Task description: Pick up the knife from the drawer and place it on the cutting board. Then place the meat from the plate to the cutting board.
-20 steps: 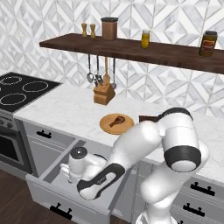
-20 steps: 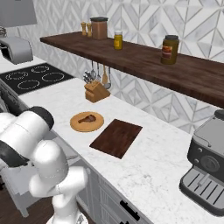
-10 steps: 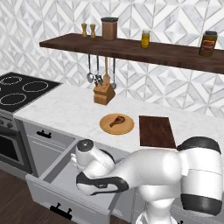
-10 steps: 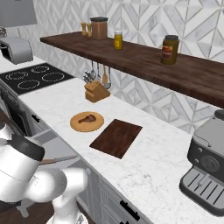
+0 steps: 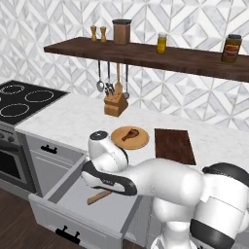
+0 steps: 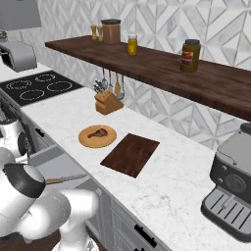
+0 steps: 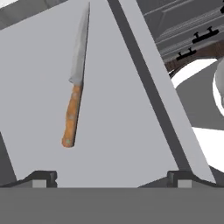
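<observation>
Hand (image 7: 112, 177) wide open, empty (above knife (image 7: 75, 89), apart).

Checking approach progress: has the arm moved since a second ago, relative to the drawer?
Yes. In the left base view the arm has shifted slightly over the open drawer; the gripper, open, hangs above the knife.

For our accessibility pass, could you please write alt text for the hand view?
A wooden-handled knife lies flat on the grey floor of the open drawer, blade pointing up the picture. The open tool hangs above it, fingertips apart and touching nothing. The drawer's side wall runs diagonally to the right.
</observation>
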